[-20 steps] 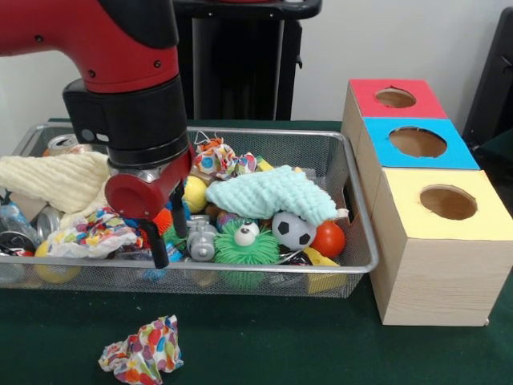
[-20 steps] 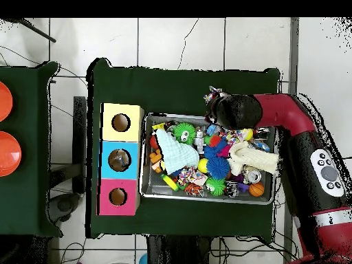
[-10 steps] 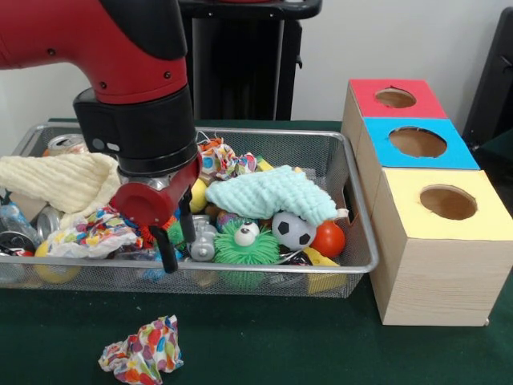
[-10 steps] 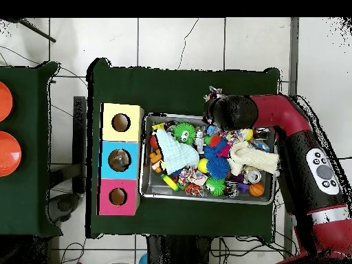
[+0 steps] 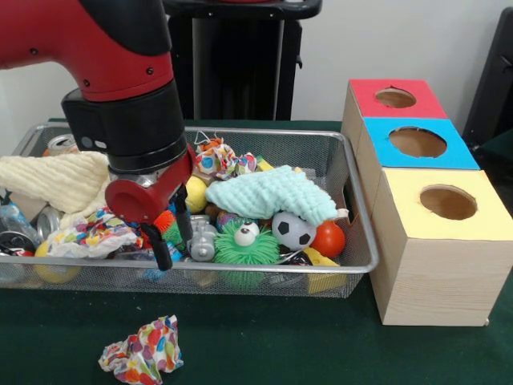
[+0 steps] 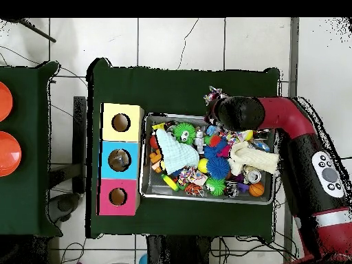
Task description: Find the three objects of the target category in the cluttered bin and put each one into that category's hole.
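Observation:
The wire mesh bin is full of mixed toys, cloths and cans; it also shows in the overhead view. My gripper is open and empty. Its fingertips hover above the toys near the bin's front rim, left of a green spiky ball. One crushed clear bottle with blue markings lies at the bin's left end, partly under a cream cloth. No other bottle shows. The red-topped box's hole is at the far right; in the overhead view it is on the left.
A mint cloth covers the bin's middle, with a small football beside it. Cans lie at the left. A crumpled colourful paper ball lies on the green table outside the bin. Blue-topped and yellow-topped boxes stand beside the red one.
My gripper drifted right and slightly lower, then came back left to about where it was a second ago. It stays open and empty. Nothing in the bin has visibly moved.

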